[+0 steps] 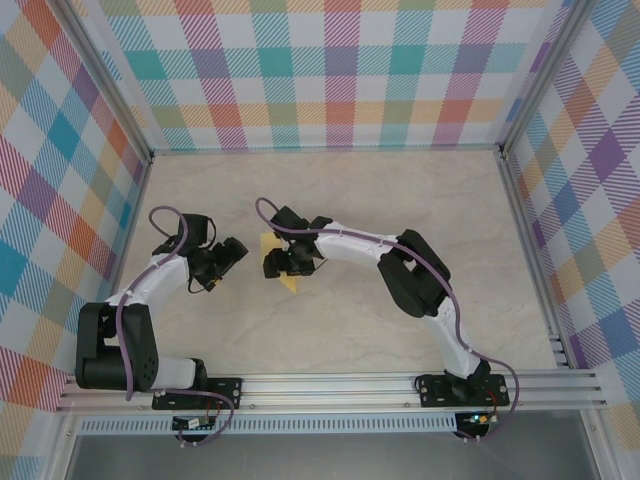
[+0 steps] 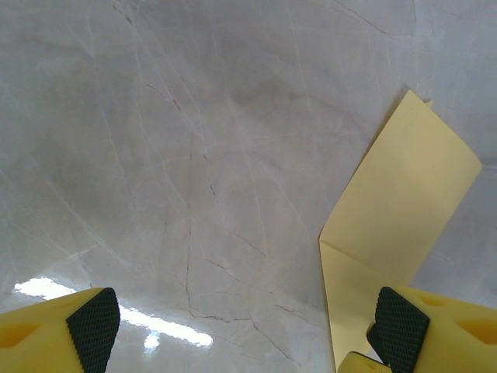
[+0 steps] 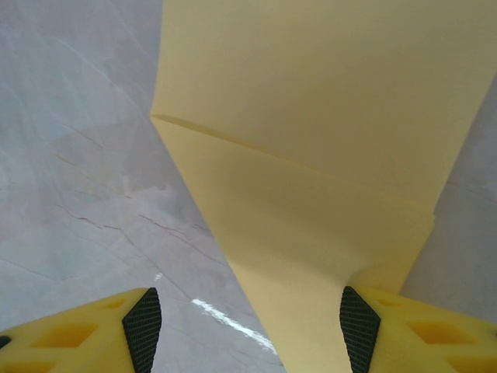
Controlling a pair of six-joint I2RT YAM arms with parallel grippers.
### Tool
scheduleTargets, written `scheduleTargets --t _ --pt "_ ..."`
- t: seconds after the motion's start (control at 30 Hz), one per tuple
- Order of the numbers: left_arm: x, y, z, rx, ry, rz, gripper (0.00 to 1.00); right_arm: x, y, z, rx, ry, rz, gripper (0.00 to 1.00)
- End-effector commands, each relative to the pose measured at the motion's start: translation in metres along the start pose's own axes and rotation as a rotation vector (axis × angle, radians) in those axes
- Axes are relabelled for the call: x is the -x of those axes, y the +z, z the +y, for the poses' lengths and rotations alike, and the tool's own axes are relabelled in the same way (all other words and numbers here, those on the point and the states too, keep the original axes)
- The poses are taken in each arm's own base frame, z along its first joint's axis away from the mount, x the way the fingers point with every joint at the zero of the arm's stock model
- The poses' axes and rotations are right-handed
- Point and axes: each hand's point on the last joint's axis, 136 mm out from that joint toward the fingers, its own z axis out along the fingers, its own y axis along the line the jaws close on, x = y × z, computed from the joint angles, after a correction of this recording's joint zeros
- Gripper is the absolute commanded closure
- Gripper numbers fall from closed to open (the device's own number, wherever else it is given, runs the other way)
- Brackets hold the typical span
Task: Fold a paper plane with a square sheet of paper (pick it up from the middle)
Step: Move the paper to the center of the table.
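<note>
The yellow paper (image 3: 311, 179) is on the grey table (image 1: 400, 190), near the middle, between the two arms. It has a fold across it, and part of it bends up. The right gripper (image 3: 250, 326) is right over it. Its fingers are apart and are not squeezing. The paper sits between them and touches one pad. The other pad is away from it, with bare table in the gap. The left gripper (image 2: 247, 330) is just beside the paper. Its fingers are wide apart and hold nothing.
</note>
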Motion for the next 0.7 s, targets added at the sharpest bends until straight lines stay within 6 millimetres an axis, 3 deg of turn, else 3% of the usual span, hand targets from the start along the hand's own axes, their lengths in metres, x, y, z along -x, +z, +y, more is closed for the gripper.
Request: scheduleTargets --t 0.0,0.2,0.43,0.57,0.67 --pt "0.001 -0.005 -0.006 -0.043 0.023 -0.003 0.11 -0.007 0.004 -0.013 -0.049 -0.074 0.040 0.36" --pt "-0.004 -0.007 -0.011 -0.074 0.033 0.023 0.11 -0.031 0.006 -0.027 -0.014 -0.248 0.119 0.36" --pt "-0.014 -0.006 -0.022 -0.143 0.050 0.075 0.10 -0.061 -0.029 -0.055 0.056 -0.444 0.161 0.37" --pt "-0.021 -0.004 -0.027 -0.179 0.062 0.098 0.10 -0.044 -0.052 -0.047 0.059 -0.421 0.065 0.36" --pt "-0.030 -0.003 -0.035 -0.216 0.095 0.115 0.09 -0.020 -0.066 -0.031 0.089 -0.263 -0.061 0.35"
